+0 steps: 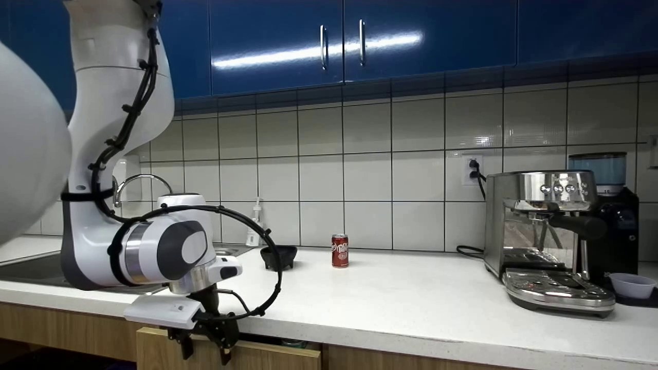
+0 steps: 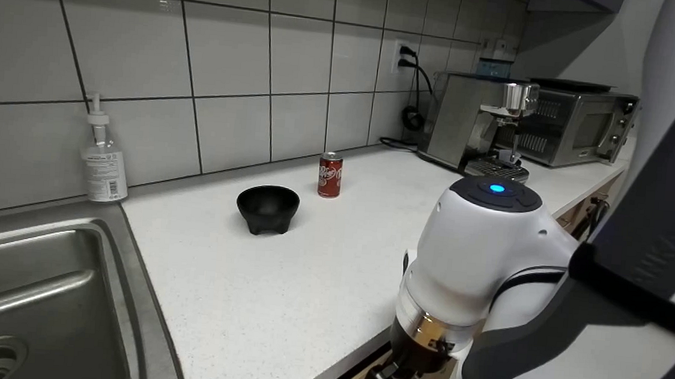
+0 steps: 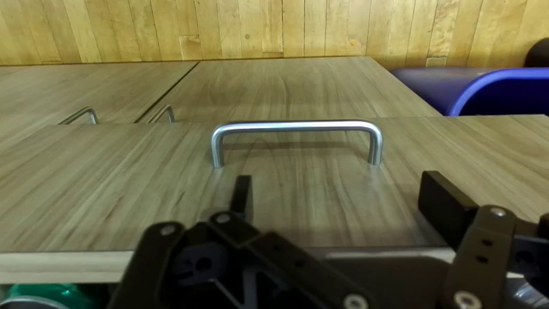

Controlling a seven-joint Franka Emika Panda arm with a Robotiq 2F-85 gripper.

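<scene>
Silvery, a bar handle (image 3: 296, 125) crosses the wooden drawer front (image 3: 120, 193) in the wrist view; the fingers (image 3: 442, 208) are spread wide over that front, empty. In an exterior view, a red Dr Pepper can (image 1: 340, 252) stands on the tabletop (image 1: 411, 288), up behind the partly open drawer (image 1: 277, 359); in an exterior view, a black footed bowl (image 2: 268, 206) does likewise.
</scene>
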